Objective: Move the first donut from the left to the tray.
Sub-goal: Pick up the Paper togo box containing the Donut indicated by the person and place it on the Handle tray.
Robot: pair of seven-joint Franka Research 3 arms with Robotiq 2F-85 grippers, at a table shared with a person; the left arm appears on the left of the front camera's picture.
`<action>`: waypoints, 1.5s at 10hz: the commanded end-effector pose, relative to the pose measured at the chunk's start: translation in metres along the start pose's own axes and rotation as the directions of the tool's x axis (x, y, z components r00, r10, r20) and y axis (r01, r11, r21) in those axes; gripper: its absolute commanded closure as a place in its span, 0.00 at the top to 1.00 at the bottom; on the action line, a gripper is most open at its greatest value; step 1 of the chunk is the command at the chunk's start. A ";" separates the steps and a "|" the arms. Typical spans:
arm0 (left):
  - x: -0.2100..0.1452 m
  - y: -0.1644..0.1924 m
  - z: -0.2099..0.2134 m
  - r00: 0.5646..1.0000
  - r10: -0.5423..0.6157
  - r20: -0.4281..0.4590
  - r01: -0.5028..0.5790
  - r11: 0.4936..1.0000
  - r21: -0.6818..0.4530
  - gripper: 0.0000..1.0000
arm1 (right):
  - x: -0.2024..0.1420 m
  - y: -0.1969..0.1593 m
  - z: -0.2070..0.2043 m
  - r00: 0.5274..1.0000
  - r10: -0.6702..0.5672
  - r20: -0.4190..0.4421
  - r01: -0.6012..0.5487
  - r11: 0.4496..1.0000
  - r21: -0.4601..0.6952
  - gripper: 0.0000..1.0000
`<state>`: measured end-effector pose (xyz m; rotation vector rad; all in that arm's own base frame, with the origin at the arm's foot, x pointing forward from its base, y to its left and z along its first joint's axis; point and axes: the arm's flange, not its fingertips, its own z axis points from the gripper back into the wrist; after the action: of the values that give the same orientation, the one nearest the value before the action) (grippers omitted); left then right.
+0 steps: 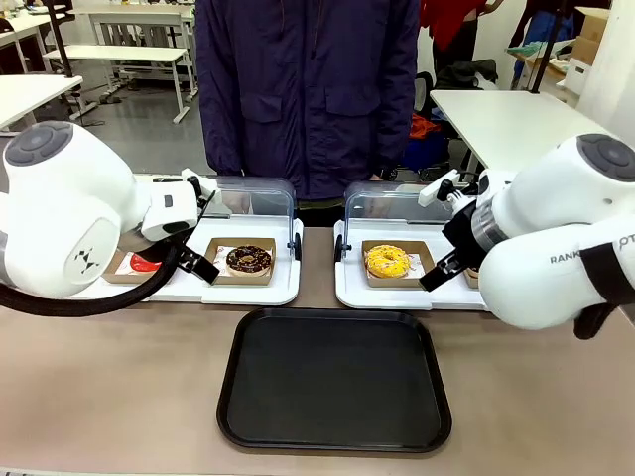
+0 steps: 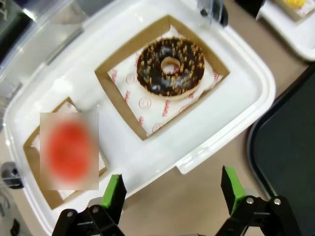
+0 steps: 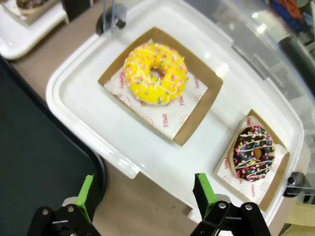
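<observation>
At the far left, the red-glazed donut (image 1: 145,263) lies in its small cardboard holder at the left end of a white display tray (image 1: 248,291), partly hidden behind the left arm; in the left wrist view it is only a red blur (image 2: 69,147). The left gripper (image 2: 173,188) hangs above the near rim of that display tray with its jaws spread wide and nothing between them. Just to the right sits the chocolate donut (image 1: 248,260). The black tray (image 1: 335,387) lies bare on the table in the middle, nearer the robot. Further right, the yellow donut (image 1: 386,261) rests in a second white display tray (image 1: 382,295), and the right gripper (image 3: 144,189) hovers over its near edge, jaws likewise apart and empty.
</observation>
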<state>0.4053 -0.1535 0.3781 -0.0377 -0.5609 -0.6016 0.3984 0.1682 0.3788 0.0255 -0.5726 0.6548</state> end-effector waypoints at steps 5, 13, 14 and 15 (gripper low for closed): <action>0.079 0.125 0.145 0.995 -0.068 0.070 0.086 0.953 -0.289 1.00 | 0.064 -0.125 0.154 0.984 -0.101 0.148 0.080 0.986 0.143 1.00; -0.063 0.292 0.158 0.899 -0.050 0.435 0.276 0.836 -0.473 1.00 | -0.100 -0.265 0.193 0.918 -0.130 0.375 -0.011 0.936 0.351 1.00; -0.069 0.293 0.155 0.884 -0.047 0.465 0.290 0.835 -0.468 1.00 | -0.105 -0.265 0.191 0.898 -0.144 0.415 -0.019 0.931 0.365 1.00; -0.078 0.290 0.152 0.875 -0.046 0.482 0.296 0.838 -0.459 1.00 | -0.108 -0.264 0.190 0.886 -0.161 0.434 -0.015 0.928 0.373 1.00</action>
<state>0.4370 0.1643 0.5028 -0.6601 -0.8126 -0.9008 0.3887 -0.1449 0.5294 0.5482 -0.8558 0.6651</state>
